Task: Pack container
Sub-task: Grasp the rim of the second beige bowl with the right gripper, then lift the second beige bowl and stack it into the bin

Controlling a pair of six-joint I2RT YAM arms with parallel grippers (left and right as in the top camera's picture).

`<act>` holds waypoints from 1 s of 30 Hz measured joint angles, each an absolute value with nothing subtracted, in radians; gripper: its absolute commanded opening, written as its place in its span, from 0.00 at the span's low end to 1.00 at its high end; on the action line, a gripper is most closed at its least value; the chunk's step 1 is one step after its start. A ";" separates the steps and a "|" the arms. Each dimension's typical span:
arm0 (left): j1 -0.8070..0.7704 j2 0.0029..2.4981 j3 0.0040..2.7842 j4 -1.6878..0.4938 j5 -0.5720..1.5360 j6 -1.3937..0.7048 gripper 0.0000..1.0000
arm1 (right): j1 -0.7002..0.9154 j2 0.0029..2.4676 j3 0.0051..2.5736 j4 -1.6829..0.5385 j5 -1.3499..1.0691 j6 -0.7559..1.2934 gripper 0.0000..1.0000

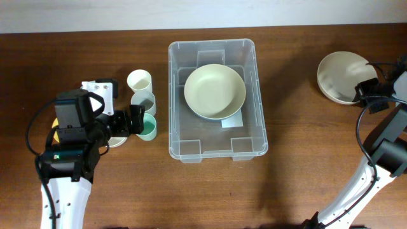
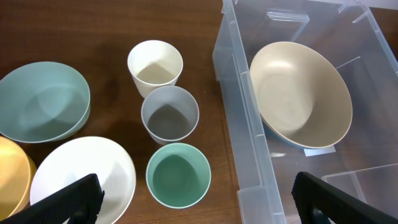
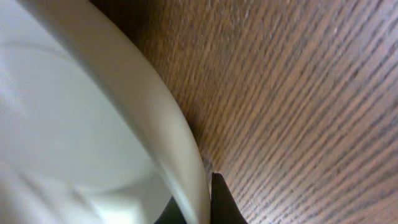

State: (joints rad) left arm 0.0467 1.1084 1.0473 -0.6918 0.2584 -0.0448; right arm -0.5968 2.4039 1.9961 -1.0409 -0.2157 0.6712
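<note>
The clear plastic container [image 1: 172, 108] stands mid-table and holds a pale beige bowl [image 1: 214, 91]; the left wrist view shows its near wall [image 2: 245, 143] and the bowl [image 2: 298, 93]. My left gripper [image 1: 133, 121] is wide open and empty, its fingers well above the table near a green cup [image 2: 178, 174], left of the container. My right gripper [image 1: 364, 94] is shut on the rim of a white bowl [image 1: 340, 76] at the far right. The right wrist view shows that rim [image 3: 155, 124] pinched between the fingers [image 3: 202, 199].
A white cup [image 2: 155, 65] and a grey cup [image 2: 170, 115] stand in a row beyond the green cup. A teal bowl [image 2: 43, 102], a white bowl [image 2: 84, 177] and a yellow bowl [image 2: 9, 180] lie further left, partly under my left arm.
</note>
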 measured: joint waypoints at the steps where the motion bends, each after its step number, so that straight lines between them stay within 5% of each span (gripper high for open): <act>1: 0.047 1.108 1.047 -0.691 0.258 -0.045 0.99 | -0.596 2.402 1.996 -1.044 -0.216 0.669 0.04; 10: 0.047 1.108 1.047 -0.691 0.258 -0.045 0.99 | -0.509 2.194 1.996 -1.160 -0.182 0.547 0.04; 19: 0.047 1.108 1.047 -0.691 0.258 -0.045 0.99 | -0.201 1.781 2.017 -1.174 -0.179 0.437 0.04; 30: 0.047 1.109 1.047 -0.692 0.258 -0.045 0.99 | 0.200 1.815 2.018 -1.197 -0.150 0.353 0.04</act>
